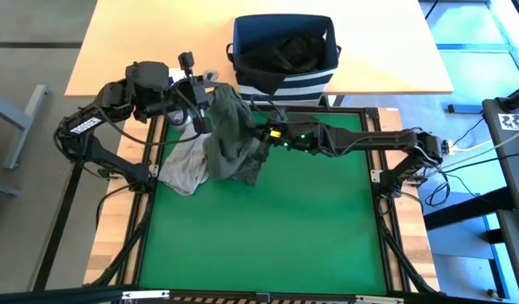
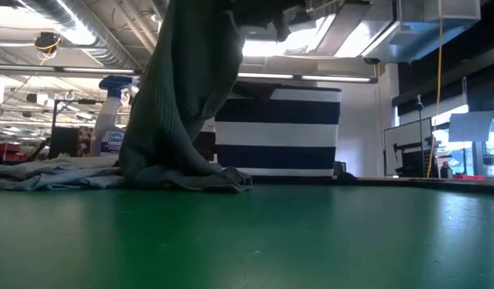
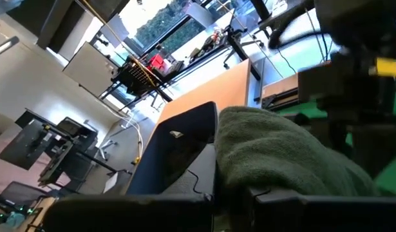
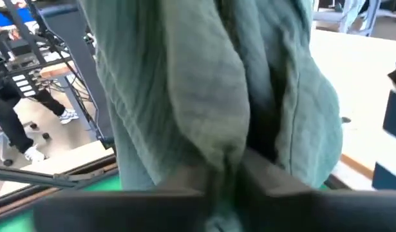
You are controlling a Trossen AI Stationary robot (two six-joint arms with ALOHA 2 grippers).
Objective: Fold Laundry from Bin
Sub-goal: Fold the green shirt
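The dark olive green garment [image 1: 229, 135] hangs raised at the mat's far left between my two grippers. Its lower end [image 2: 190, 172] rests bunched on the green mat. My left gripper [image 1: 210, 108] is shut on the garment's upper part. My right gripper [image 1: 263, 139] is closing on its right side. The light grey garment [image 1: 183, 169] lies crumpled on the mat, partly under the olive one. The black garment [image 1: 289, 51] lies inside the navy striped bin [image 1: 284, 80], which stands on the wooden table beyond the mat. My left gripper holds the olive garment near its top [image 3: 249, 174], a bunch of cloth that bulges out past the fingers. It comes from the table's left, roughly level. The garment hangs below the hold and its lower end lies on the mat. My right gripper pinches a gathered fold of the olive garment [image 4: 230, 158] between its two fingers, with several layers bunched there. It comes from the table's right, roughly level. The cloth hangs slack from the hold [image 1: 257, 145] down to the mat.
A clear spray bottle with a blue nozzle [image 2: 114, 120] stands behind the grey garment at the left. The bin [image 2: 279, 128] stands close behind the olive garment. The green mat [image 1: 267, 228] is bare toward the near and right sides. A person's legs [image 4: 17, 129] show beyond the table.
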